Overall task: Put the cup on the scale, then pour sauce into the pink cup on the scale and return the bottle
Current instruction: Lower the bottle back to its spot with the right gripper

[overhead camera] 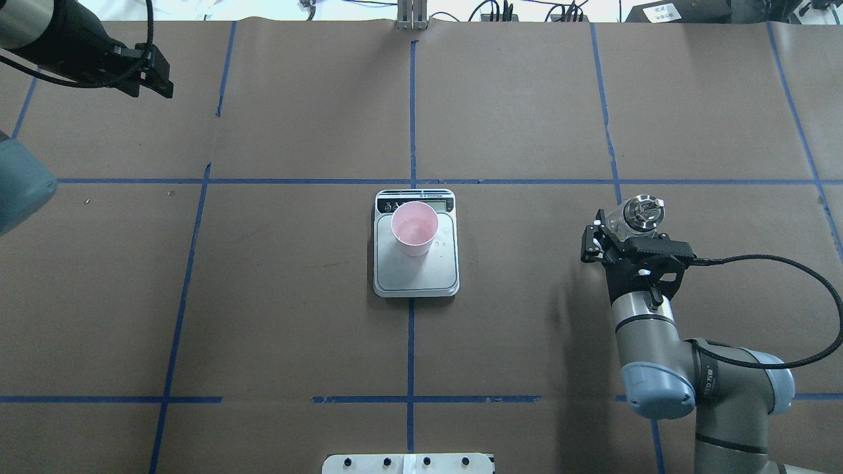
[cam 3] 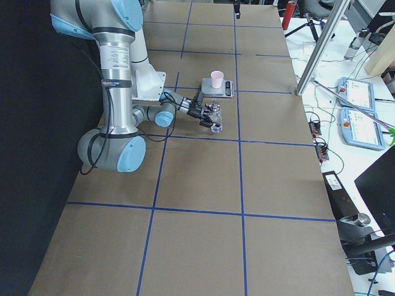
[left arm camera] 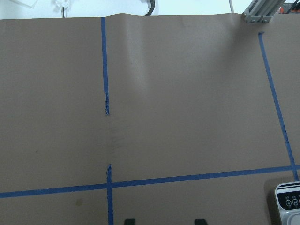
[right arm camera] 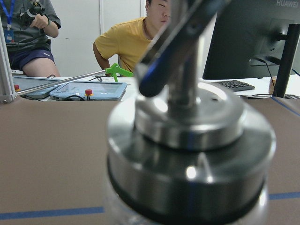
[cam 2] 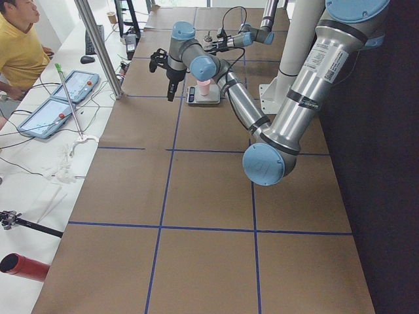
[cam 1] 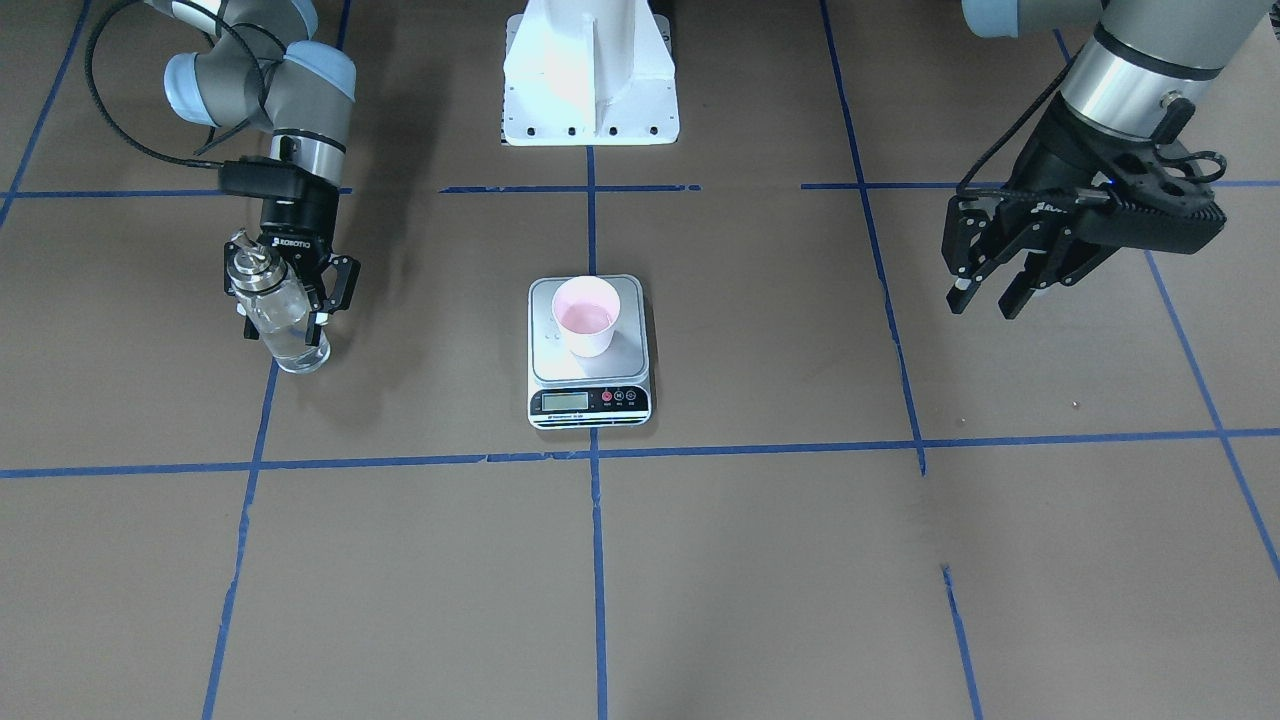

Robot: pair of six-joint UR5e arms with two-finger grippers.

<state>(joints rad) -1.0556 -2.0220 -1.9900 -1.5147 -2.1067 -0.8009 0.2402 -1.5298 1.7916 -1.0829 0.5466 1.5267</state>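
Cup [cam 1: 586, 318] standing upright on the scale [cam 1: 625, 358], bottle [cam 1: 296, 345] held well apart from both
Overhead view as clock face, scale at centre: the cup sits toward the 12 o'clock end of the steel platform, next to the display strip. At 3 o'clock the right claw [cam 1: 287, 318] is closed around the glass body of the bottle, which is roughly upright, with its metal pourer cap [cam 1: 250, 268] on top and clear sauce [cam 1: 302, 357] low inside; whether its base touches the surface [cam 1: 760, 560] cannot be told. Toward 10 o'clock the left claw [cam 1: 983, 300] hangs above the surface, fingers spread and holding nothing
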